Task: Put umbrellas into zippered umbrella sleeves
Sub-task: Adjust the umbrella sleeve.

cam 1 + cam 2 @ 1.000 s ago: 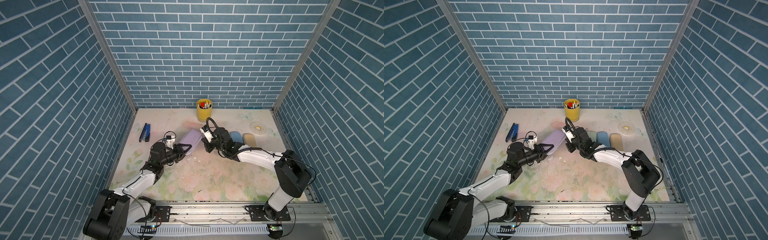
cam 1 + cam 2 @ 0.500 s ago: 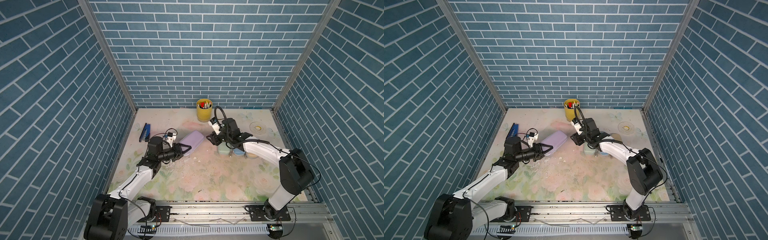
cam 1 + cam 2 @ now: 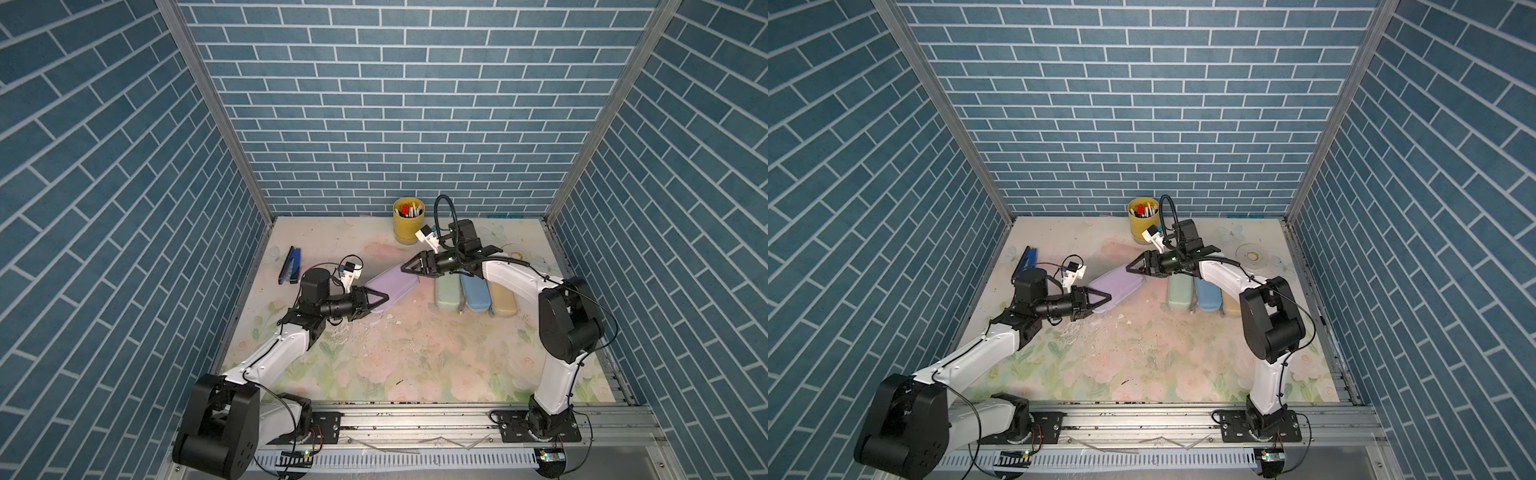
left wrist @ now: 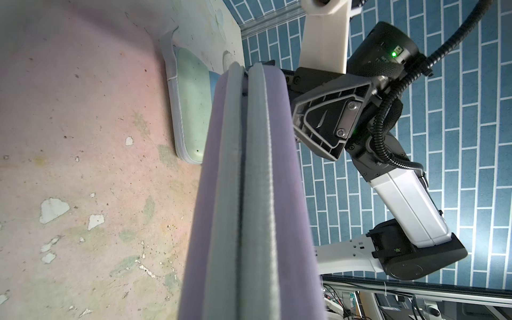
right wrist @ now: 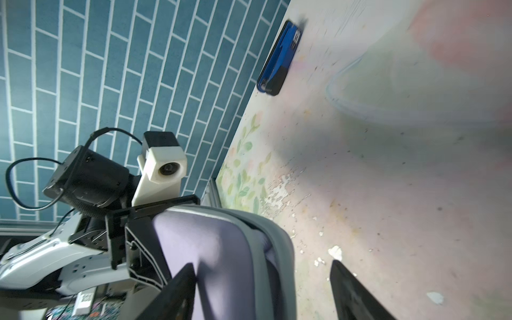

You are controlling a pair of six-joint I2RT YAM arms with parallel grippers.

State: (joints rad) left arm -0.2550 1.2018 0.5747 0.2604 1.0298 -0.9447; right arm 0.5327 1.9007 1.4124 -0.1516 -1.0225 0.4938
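**Random clutter sitting around on the table**

A round yellow plastic pen cup [image 3: 408,227] stuffed with pens and markers sits at the back of the scuffed, flower-print table [image 3: 415,357], close to the blue brick-pattern wall [image 3: 395,104]. A dark blue stapler [image 3: 290,265] lies at an angle by the left wall. A clear round disc with a yellowish middle [image 3: 516,253] lies flat near the back right corner. White chipped flecks [image 4: 54,209] dot the table.
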